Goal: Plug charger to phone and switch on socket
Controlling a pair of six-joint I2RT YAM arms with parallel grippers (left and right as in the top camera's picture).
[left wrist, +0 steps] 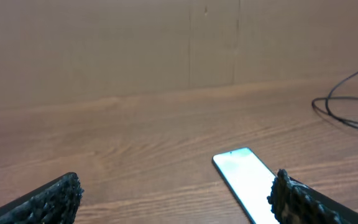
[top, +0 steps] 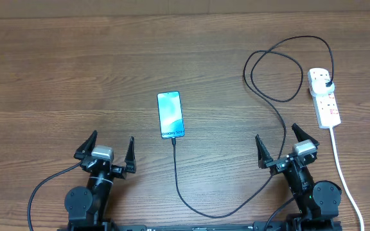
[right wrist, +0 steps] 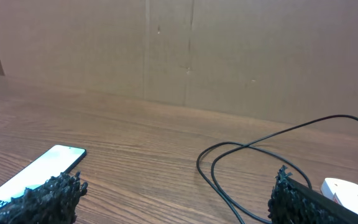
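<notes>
- Overhead view: a wooden table (top: 76, 77) seen from above. The phone (top: 170, 115) lies flat near the middle, its light blue screen facing up.
- The thin black charger cable (top: 198, 213) meets the phone's bottom edge, curves down towards the arms, then climbs to the right and loops. It ends in a white plug (top: 327, 84) seated in the socket (top: 324, 97).
- The socket is a short white strip at the far right, well apart from the phone (its small red switches are too tiny to read). A white cord (top: 344, 173) trails from it towards the near edge.
- The left gripper (top: 112, 138) sits below and left of the phone, fingers spread wide and holding nothing. The right gripper (top: 276, 133) sits near the socket, also spread and empty.
- Left wrist view: the left gripper (left wrist: 178, 186) shows two dark fingers far apart. The phone (left wrist: 244, 177) lies just beside the right-hand finger, with the cable (left wrist: 347, 115) at the right edge.
- Right wrist view: the right gripper (right wrist: 178, 180) is spread. The phone (right wrist: 36, 174) lies left, the cable loop (right wrist: 247, 155) centre, and the socket (right wrist: 353, 193) at the lower right corner.
</notes>
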